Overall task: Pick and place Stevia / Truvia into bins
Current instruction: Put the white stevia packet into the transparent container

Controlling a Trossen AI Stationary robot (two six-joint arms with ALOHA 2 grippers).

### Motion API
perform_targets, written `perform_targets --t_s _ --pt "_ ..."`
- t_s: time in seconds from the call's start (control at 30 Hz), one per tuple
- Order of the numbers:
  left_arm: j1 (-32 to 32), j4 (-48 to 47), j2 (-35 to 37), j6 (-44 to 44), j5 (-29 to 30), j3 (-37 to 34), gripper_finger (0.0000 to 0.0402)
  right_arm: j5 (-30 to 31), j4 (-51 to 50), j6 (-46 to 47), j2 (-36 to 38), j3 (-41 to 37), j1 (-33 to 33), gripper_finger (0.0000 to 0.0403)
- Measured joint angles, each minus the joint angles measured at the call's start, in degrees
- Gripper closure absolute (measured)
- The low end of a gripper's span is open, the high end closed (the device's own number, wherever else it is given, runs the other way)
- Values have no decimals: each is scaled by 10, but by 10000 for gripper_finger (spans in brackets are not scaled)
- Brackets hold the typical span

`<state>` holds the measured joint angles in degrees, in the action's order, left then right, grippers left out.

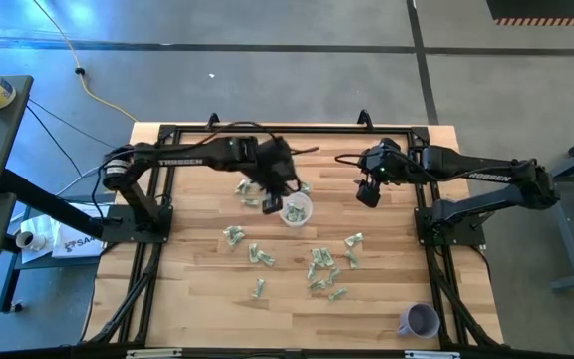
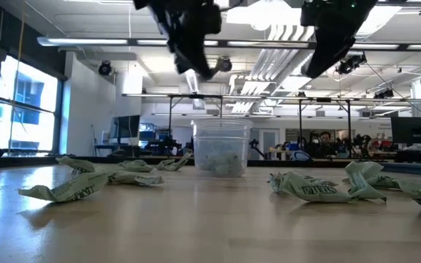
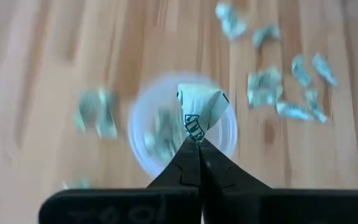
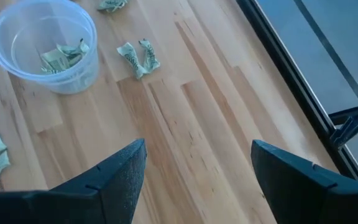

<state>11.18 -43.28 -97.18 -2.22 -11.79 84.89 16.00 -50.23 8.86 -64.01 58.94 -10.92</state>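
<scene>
Left wrist view: left tool point(image 3: 196, 138) pinches packet point(image 3: 201, 106) above cup's rim point(image 3: 143, 163).

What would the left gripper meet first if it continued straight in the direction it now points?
Probably the clear cup: the left gripper, shut on a packet, points down at its open mouth, though the gap between them is unclear.
</scene>
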Motion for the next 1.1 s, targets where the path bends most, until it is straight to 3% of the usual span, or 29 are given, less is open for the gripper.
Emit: perform_targets --t_s 0.2,0.3,0.4,0.53,0.7,0.83,1.1 --pt "0 26 -89 -10 -28 17 373 -5 -14 17 0 0 0 121" --pt "-6 27 -120 26 -21 16 336 -11 -19 18 0 0 0 121" --pt "-17 25 -121 40 24 23 277 -14 -26 25 0 0 0 121" --pt "-25 -93 -106 32 96 91 202 -13 -33 26 0 0 0 121" --pt "-25 -290 -106 -22 126 156 145 -7 -30 8 0 0 0 121" --pt "-25 -329 -106 -84 127 101 141 1 -26 -2 0 0 0 121" --pt "-15 -148 -107 -137 142 -89 169 1 -29 15 0 0 0 121"
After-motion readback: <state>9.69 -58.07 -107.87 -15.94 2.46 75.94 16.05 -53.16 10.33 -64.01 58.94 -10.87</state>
